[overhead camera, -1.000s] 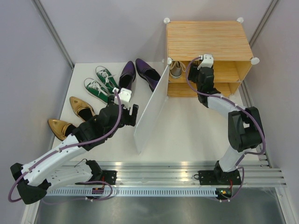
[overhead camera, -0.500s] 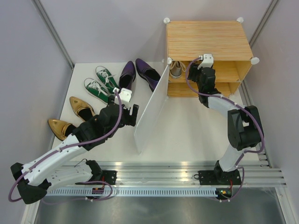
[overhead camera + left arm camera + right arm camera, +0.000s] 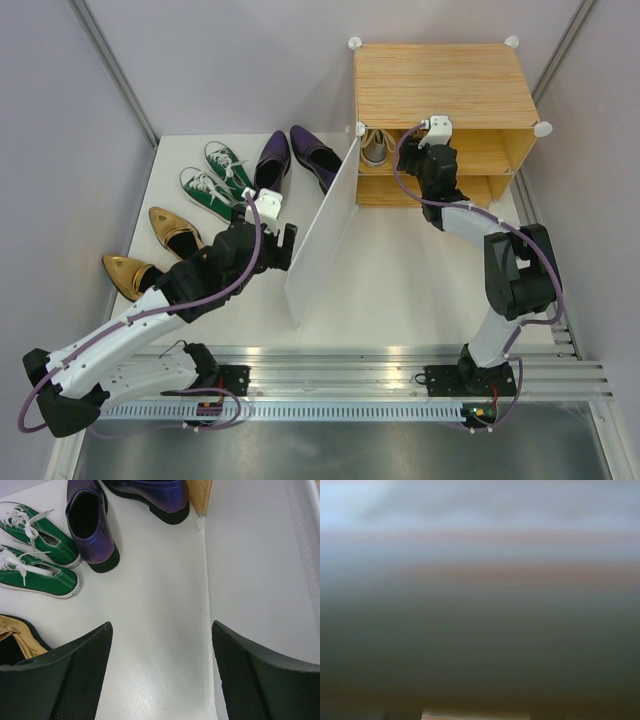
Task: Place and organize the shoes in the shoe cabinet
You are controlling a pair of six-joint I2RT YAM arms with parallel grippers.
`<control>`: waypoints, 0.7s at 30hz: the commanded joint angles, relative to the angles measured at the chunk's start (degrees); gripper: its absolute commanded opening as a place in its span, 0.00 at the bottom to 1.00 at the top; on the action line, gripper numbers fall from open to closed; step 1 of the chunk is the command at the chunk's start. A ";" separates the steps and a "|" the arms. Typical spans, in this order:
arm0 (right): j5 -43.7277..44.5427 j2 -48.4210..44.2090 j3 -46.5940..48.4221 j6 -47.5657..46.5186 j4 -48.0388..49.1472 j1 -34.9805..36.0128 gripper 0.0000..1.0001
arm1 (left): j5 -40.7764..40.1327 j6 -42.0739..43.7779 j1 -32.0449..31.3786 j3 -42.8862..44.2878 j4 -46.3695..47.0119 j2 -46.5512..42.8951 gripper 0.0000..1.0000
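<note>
Left of the shoe cabinet (image 3: 440, 85), beyond its door (image 3: 322, 235), the purple dress shoes (image 3: 92, 535) lie lengthwise ahead of the left tool (image 3: 160, 630), jaws parted and empty, the nearer arm. Right tool (image 3: 432, 135) at the cabinet's shelf: state indiscernible.

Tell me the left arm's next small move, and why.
Probably keep the left gripper still while the right arm works at the shelf. The gripper is open and empty, and the nearer purple shoe lies just ahead of it on the floor, outside the cabinet.
</note>
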 commanded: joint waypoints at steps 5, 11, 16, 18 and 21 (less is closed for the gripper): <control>-7.60 2.37 2.39 -0.89 -3.14 3.51 0.17 | 0.27 2.18 0.15 0.44 0.28 -0.67 0.84; -6.55 2.54 3.18 -0.81 -3.84 4.21 0.24 | 0.80 2.18 0.15 0.53 0.19 -0.68 0.84; -6.28 3.60 4.41 0.16 -5.42 4.56 0.57 | 0.80 2.18 0.15 0.53 0.28 -1.03 0.84; -6.37 3.60 4.15 0.60 -5.51 4.74 0.64 | 0.89 2.18 0.24 0.53 0.19 -1.03 0.84; -6.89 3.34 3.88 1.04 -5.33 4.83 0.70 | 1.15 2.18 0.15 0.62 0.19 -1.11 0.84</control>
